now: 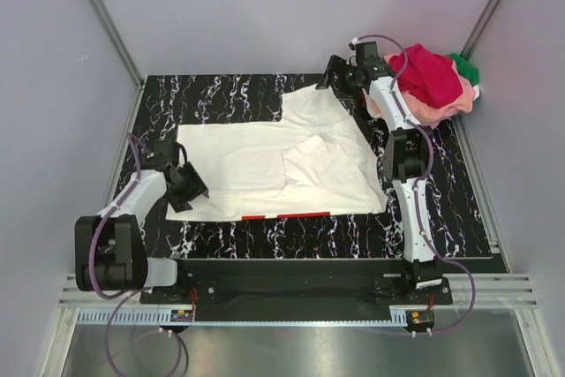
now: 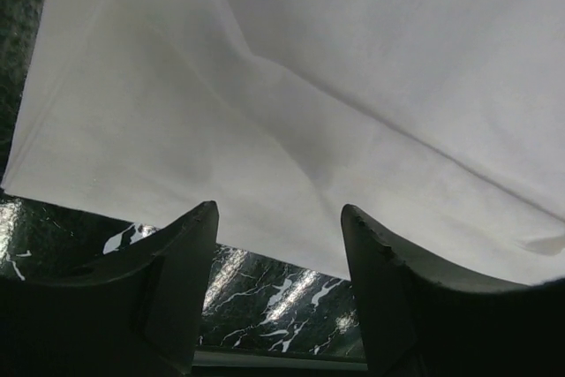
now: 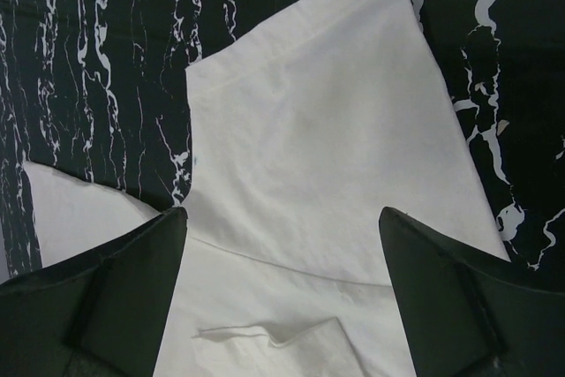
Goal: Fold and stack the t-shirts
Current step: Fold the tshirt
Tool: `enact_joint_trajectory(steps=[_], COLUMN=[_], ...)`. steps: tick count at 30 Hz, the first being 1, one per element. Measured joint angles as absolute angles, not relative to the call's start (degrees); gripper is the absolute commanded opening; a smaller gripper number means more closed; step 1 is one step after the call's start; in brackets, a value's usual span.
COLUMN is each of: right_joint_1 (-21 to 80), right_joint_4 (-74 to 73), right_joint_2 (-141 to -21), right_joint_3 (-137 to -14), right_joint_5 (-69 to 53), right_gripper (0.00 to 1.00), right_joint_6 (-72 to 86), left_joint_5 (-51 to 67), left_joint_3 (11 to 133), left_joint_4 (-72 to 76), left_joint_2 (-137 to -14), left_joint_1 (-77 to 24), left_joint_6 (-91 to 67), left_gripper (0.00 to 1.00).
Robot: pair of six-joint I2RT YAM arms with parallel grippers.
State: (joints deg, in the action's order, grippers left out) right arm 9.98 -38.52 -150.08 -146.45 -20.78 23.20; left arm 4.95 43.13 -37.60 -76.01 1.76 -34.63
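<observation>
Both left jaws and right jaws gape empty at the smooth, creased white t-shirt [image 1: 256,165].

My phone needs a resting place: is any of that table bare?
Bare mat shows far-left, between the back wall and the white t-shirt, and in a strip along the shirt's near hem. The far-right corner is crowded by the pile of coloured shirts and the right arm.

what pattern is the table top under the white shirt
The table top is black with white marble-like veins, clearest in the right wrist view.
</observation>
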Motion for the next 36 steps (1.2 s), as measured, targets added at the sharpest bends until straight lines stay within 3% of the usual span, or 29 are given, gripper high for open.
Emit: enact_joint_trajectory(steps=[9,19,24,36], right_joint_1=[10.5,10.5,10.5,10.5], right_joint_4=[-36.27,-35.11,-32.77,-25.04], right_joint_2=[-149.12,-148.9,-149.01,-161.34], right_joint_3=[-135.92,-136.31,-139.98,-155.94], right_joint_5=[-21.3,-22.09,-21.71,-9.69], right_gripper=[0.96,0.98,1.0,1.0], right_joint_6=[22.5,22.83,23.29,23.46], left_joint_5=[0.99,-0.23,-0.49,6.61], left_joint_3=[51.05,75.57,72.64,52.53], left_joint_4=[-34.92,-34.46,-34.5,-38.54], left_joint_2=[-87.7,-105.51,-102.63,-77.58], left_joint_1=[1.89,7.18,9.52,8.14], left_joint_6=[-35.94,-37.45,-37.28,-31.11], left_gripper=[0.64,0.65,0.66,0.68])
